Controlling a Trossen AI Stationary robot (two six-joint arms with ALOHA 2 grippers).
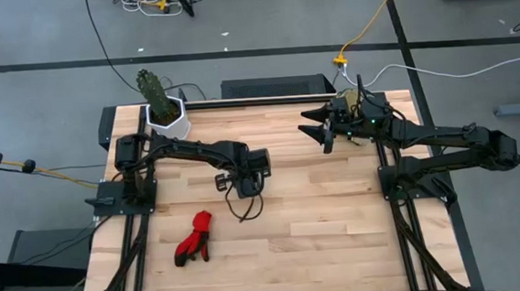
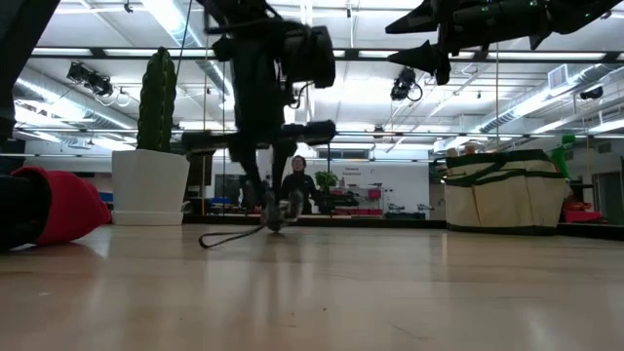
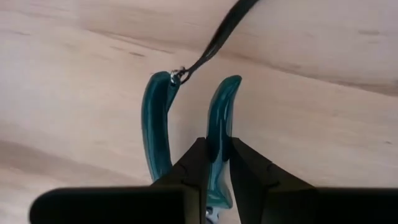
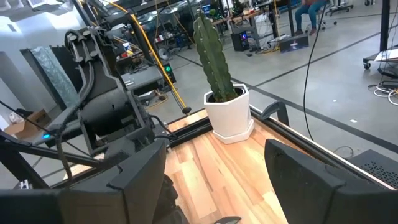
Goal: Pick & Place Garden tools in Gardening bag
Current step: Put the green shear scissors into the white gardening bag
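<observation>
Wide bare wood on the table [image 1: 322, 242], front and centre. Bag [image 2: 504, 190] parked at the far right edge, cactus pot [image 1: 168, 118] at the far left corner, red gloves [image 1: 194, 239] near the front left. Left gripper [image 1: 242, 185] reaching to mid-table, pointing down, fingers [image 3: 194, 169] clamped on one teal handle of the shears [image 3: 219, 134], cord [image 1: 244, 207] trailing. Right gripper [image 1: 318, 128] raised beside the bag, fingers spread, empty.
</observation>
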